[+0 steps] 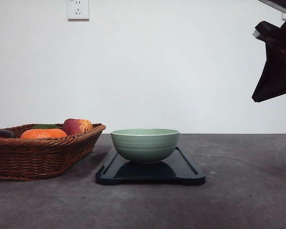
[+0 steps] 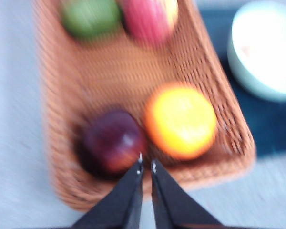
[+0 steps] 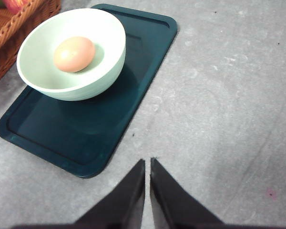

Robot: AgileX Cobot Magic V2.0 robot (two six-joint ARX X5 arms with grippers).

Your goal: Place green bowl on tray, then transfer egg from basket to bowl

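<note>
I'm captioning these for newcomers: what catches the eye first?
The pale sage-green round ceramic bowl sits on the flat dark teal tray, with the small reddish-brown egg inside it. Beside the tray, the wide brown woven wicker basket holds bright fruit.

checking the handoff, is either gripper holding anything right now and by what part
Nothing is held: the left gripper and right gripper are both shut and empty. The egg lies in the green bowl.

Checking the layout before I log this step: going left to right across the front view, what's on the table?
Brown woven wicker basket holding fruit → pale sage-green ceramic bowl, sitting on the dark blackish-teal rectangular tray → bare grey table, with a dark gripper raised above it.
</note>
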